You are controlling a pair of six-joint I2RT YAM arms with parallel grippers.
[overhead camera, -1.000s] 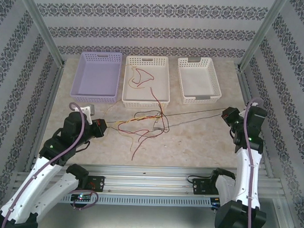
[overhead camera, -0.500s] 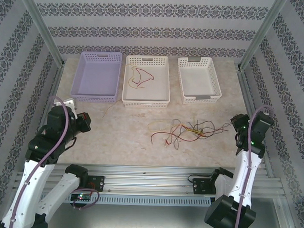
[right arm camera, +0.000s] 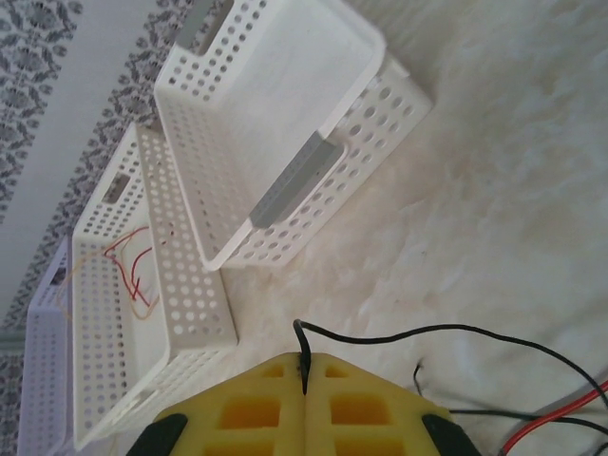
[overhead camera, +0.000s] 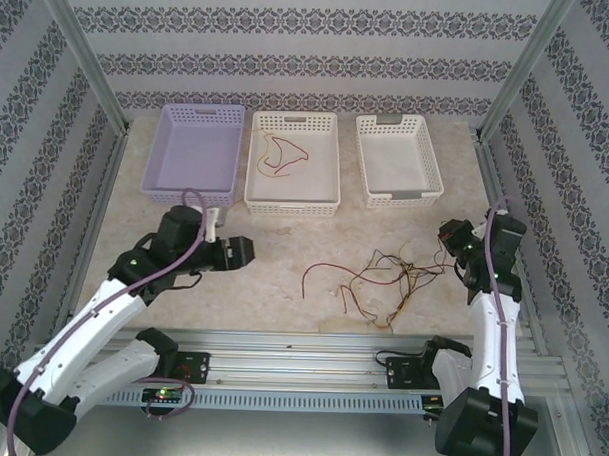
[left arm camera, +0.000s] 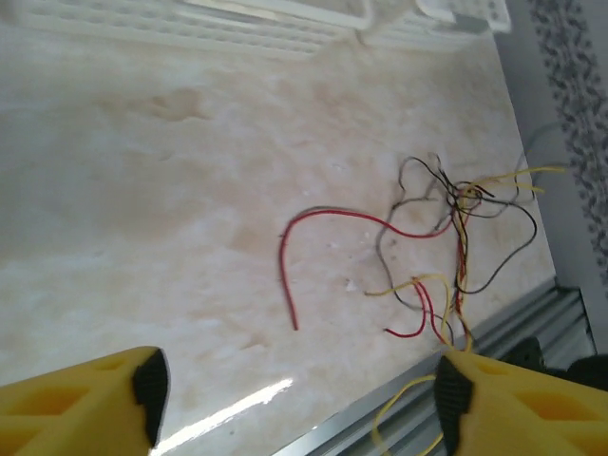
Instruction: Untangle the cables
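Right wrist: black cable (right arm camera: 380,334) nipped betw. right pincer (right arm camera: 304,366) jaws.

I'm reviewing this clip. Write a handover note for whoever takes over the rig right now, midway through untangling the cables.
Left gripper: open, holding nothing, aimed at the table left of the tangle.
Right gripper: shut on a black cable at the tangle's right side.
Cables: the tangle of red, yellow and black cables lies on the table in front of the baskets. Loose red and yellow-tan cables lie in the middle white basket.
Done: the binned cables appear to be separated.
Left: pull the tangle apart, probably starting with the pinched black cable.
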